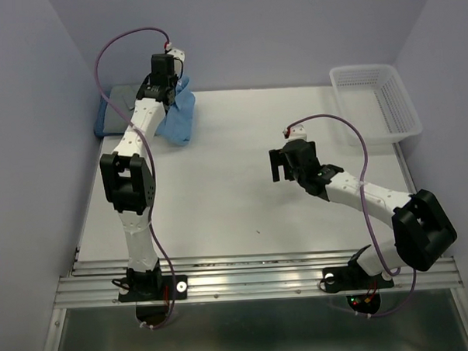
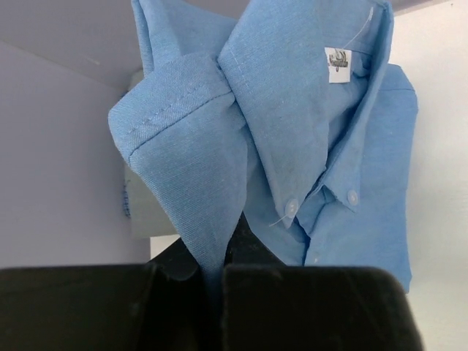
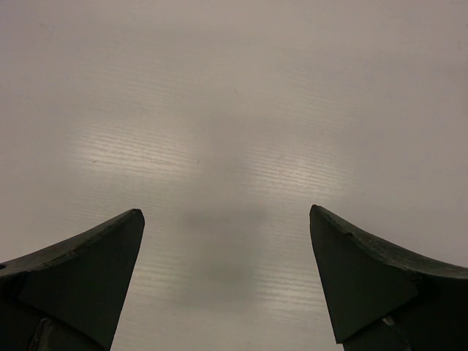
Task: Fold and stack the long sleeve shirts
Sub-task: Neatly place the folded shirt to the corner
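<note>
My left gripper (image 1: 170, 93) is shut on the cloth beside the collar of a folded light blue shirt (image 1: 177, 120) and holds it up near the table's far left. In the left wrist view the shirt (image 2: 292, 131) hangs from the closed jaws (image 2: 212, 270), with a white neck label (image 2: 338, 64) and small buttons showing. A folded grey shirt on a darker blue one (image 1: 116, 109) lies flat at the far left corner, behind the arm. My right gripper (image 1: 280, 166) is open and empty over the bare table, its fingertips (image 3: 117, 248) wide apart.
A white plastic mesh basket (image 1: 374, 103) stands at the far right of the table (image 1: 235, 199). Lilac walls close in the left, back and right sides. A metal rail runs along the near edge.
</note>
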Controlling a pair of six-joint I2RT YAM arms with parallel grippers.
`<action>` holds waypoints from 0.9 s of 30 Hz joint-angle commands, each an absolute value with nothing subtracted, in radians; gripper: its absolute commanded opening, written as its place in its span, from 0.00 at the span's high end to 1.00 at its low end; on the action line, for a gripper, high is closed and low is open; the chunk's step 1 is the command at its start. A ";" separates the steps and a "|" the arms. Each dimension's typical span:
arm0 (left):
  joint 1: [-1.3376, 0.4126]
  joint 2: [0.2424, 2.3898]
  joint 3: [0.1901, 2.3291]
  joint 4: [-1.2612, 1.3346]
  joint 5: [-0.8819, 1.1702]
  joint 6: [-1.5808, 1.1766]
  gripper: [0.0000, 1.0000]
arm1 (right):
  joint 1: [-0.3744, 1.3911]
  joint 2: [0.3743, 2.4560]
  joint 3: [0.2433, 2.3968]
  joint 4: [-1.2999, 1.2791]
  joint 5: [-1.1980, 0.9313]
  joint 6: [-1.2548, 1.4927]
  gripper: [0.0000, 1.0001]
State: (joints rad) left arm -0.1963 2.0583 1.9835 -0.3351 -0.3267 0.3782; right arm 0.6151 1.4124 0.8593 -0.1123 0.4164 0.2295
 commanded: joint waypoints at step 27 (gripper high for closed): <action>-0.057 2.126 2.327 -0.368 -0.094 0.324 1.00 | 0.611 1.499 0.922 -0.103 0.429 0.213 0.00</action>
State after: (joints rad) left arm -0.0700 2.0953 2.2723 -0.4297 -0.1650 0.3611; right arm 0.6151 1.4914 0.8646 -0.1204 0.4183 0.2203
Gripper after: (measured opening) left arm 0.102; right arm 0.998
